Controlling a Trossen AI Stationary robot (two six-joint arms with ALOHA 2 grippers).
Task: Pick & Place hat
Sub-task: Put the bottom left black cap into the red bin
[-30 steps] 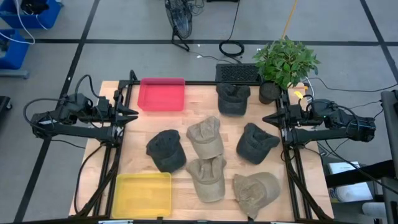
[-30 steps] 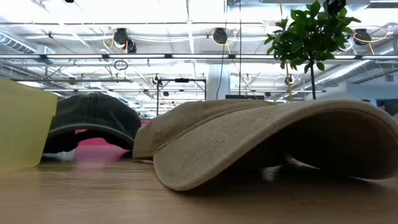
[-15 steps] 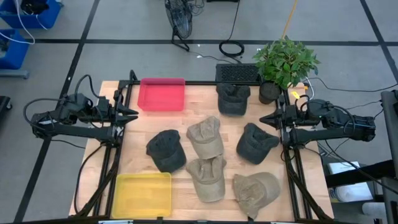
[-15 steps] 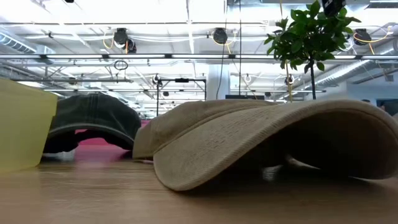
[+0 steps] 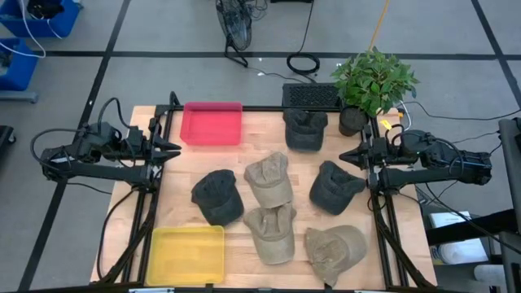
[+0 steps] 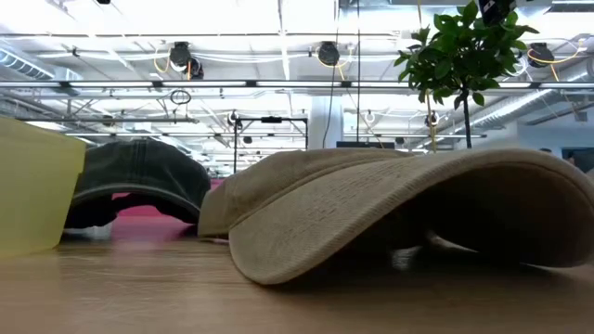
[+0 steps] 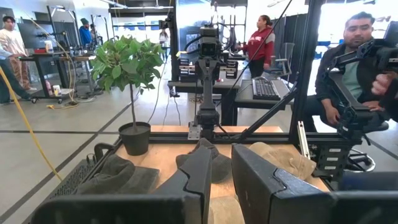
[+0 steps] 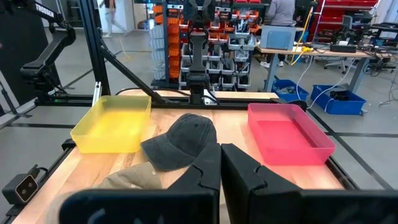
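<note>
Since a second ago only the right arm has shifted, its wrist and gripper nudged slightly toward the table's far side; the caps, bins and left arm lie just as they did. The right gripper (image 5: pixel 348 156) hangs at the table's right edge, pointing inward, and its own wrist view shows the two dark fingers (image 8: pixel 200 175) almost closed, only a thin slit between them and nothing held. The left gripper (image 5: pixel 173 150) waits at the left edge, its fingers (image 7: pixel 200 169) set a little apart around empty air. Both arms look parked at the frame, so I judge that no pick has begun. Six caps are spread over the wooden table (image 5: pixel 259 135): a dark cap (image 5: pixel 218 195) left of centre, a tan cap (image 5: pixel 269 181) in the middle, another tan cap (image 5: pixel 272 234) touching it on the near side, a third tan cap (image 5: pixel 335 248) toward the near right corner, a dark cap (image 5: pixel 335 187) just beside the right gripper, and a dark cap (image 5: pixel 305 130) at the far edge beside the potted plant (image 5: pixel 373 81). The loose scatter leaves most caps room for a grasp from above. The red bin (image 5: pixel 212 123) at the far left and the yellow bin (image 5: pixel 188 253) at the near left both stand empty, probably sorting targets by colour, though the task does not say. The nearest dark cap seems the right arm's likely first pick.
</note>
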